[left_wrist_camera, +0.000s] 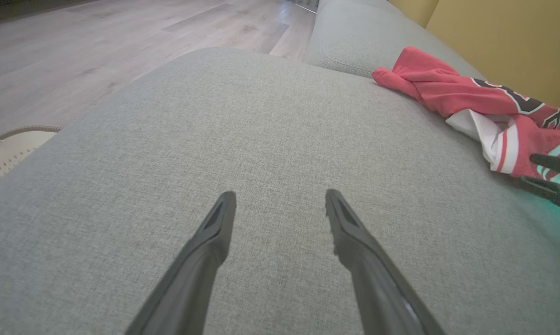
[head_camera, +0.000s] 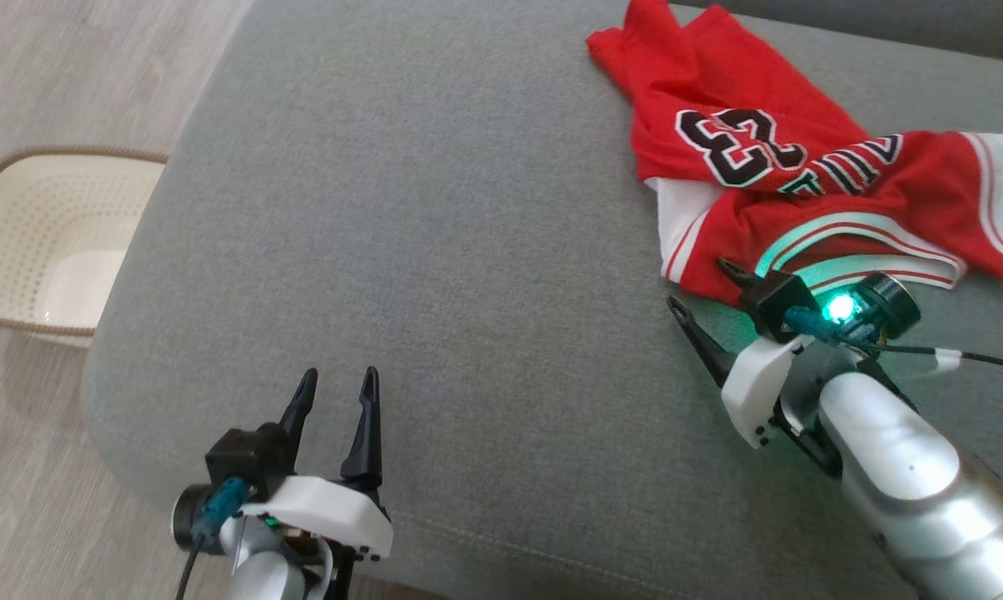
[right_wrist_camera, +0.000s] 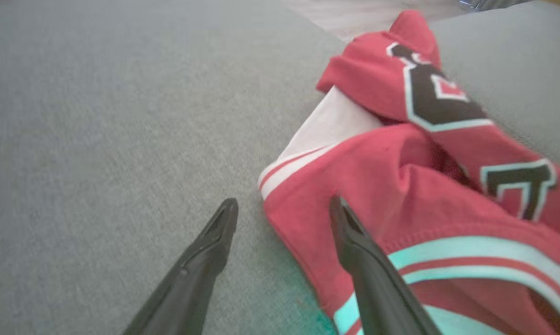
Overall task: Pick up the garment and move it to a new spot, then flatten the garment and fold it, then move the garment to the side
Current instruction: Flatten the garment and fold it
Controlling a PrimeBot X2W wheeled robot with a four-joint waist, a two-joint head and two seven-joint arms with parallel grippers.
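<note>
"Right wrist view: what has the right gripper (right_wrist_camera: 283,204) got?"

"Nothing. Your fingers stand wide apart, one over the jersey's (right_wrist_camera: 401,186) near hem, the other over bare sofa (right_wrist_camera: 98,116). I cannot tell whether the tips touch the cloth."

"And the left gripper (head_camera: 339,375)?"

"Also wide open and empty. It is low over bare seat near the sofa's front edge, well apart from the jersey."

"Where does the jersey lie?"

"Crumpled on the seat toward the sofa's back edge, on your right side, with the number showing. It runs out past the right of the head view."

"How will it handle?"

"Judge it light, soft and limp, and likely a bit slick. It won't hold a shape: lift one point and the rest will probably hang and drag. You'd do best to pinch the banded trim or the near hem corner, where the cloth looks doubled and thicker. Take a second corner with the other gripper before you flatten it. If you pinch mid-panel, you may catch two layers."

"Count?"

"One jersey, two grippers, one sofa, and one basket (head_camera: 34,217) on the floor (head_camera: 17,67) off the sofa's left edge."
</note>
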